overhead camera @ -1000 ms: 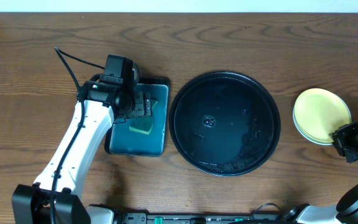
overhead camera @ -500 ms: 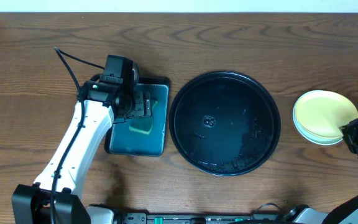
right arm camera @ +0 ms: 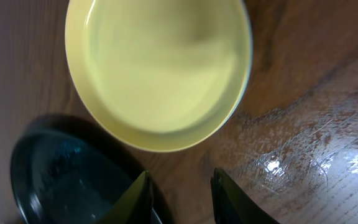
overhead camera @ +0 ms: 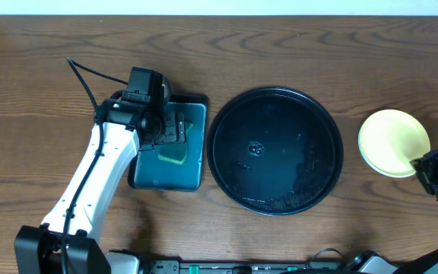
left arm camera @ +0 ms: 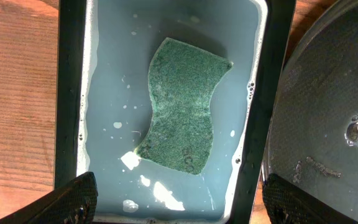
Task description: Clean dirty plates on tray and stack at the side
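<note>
Left jaws wide over sponge [left arm camera: 182,106], right jaws parted — empty — beside yellow plate [right arm camera: 160,68], black tray [overhead camera: 275,150] between

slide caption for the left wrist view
Green sponge in the rectangular water tray, round black tray at right, left gripper open.

White-shelled left arm [overhead camera: 97,179] with black wrist housing [overhead camera: 144,84], thin black cable [overhead camera: 86,80], black right claw [right arm camera: 180,196].

Sponge [left arm camera: 182,106] in tub [overhead camera: 191,169], L of tray [overhead camera: 280,122]; plates [overhead camera: 392,141] R of tray.
</note>
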